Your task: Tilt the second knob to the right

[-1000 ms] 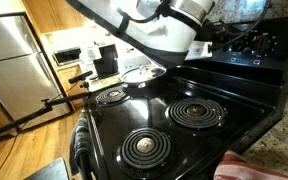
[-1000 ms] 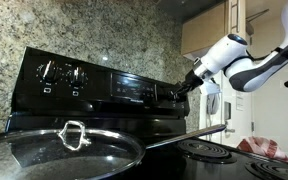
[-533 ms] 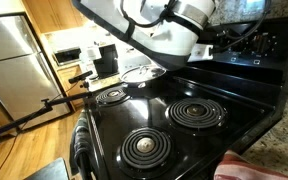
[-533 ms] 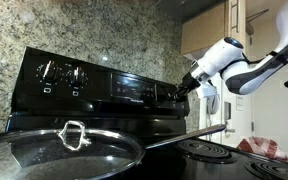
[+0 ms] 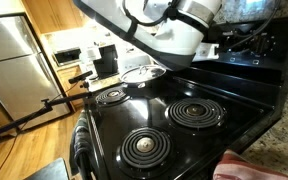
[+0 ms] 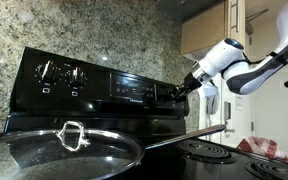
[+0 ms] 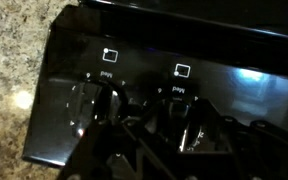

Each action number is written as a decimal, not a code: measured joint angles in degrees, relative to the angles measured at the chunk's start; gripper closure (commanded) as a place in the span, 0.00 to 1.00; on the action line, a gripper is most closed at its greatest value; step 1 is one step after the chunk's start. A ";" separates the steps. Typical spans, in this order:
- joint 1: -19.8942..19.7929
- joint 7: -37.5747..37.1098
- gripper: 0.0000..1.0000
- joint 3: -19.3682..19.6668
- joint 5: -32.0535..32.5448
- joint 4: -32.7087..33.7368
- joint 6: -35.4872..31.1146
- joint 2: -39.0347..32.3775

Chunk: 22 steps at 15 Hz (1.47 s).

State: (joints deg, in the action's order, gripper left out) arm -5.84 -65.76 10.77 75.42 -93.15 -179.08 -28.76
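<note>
In an exterior view the stovetop was seen from above its front corner, facing the control panel. In an exterior view set low behind a glass lid, that panel was seen obliquely from farther off. In the wrist view it was seen very close, with two knobs shown. The panel was shared by all three views.

Bench: black glossy cooktop. Three coil burners are set into it in an exterior view: front coil, middle coil, rear coil. A lidded pan stands at the far corner, just beyond the rear coil. A red cloth lies at the near edge, by the granite counter.
</note>
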 measured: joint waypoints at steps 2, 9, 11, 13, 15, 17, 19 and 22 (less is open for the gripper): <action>0.05 0.00 0.82 0.03 0.05 0.00 0.00 0.00; 0.30 -0.06 0.17 0.19 0.75 0.01 -0.04 0.15; 0.55 -0.06 0.01 0.01 0.75 -0.20 -0.35 0.36; 0.70 -0.05 0.00 -0.43 0.72 -0.50 -0.51 0.57; 0.82 -0.05 0.00 -0.68 0.72 -0.51 -0.53 0.63; 0.83 -0.05 0.00 -0.79 0.69 -0.53 -0.55 0.78; 0.81 -0.05 0.00 -0.77 0.67 -0.67 -0.75 1.09; 0.79 -0.05 0.00 -0.75 0.67 -1.25 -0.94 2.09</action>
State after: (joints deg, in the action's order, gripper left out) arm -5.05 -65.81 10.02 76.09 -94.40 -180.02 -26.67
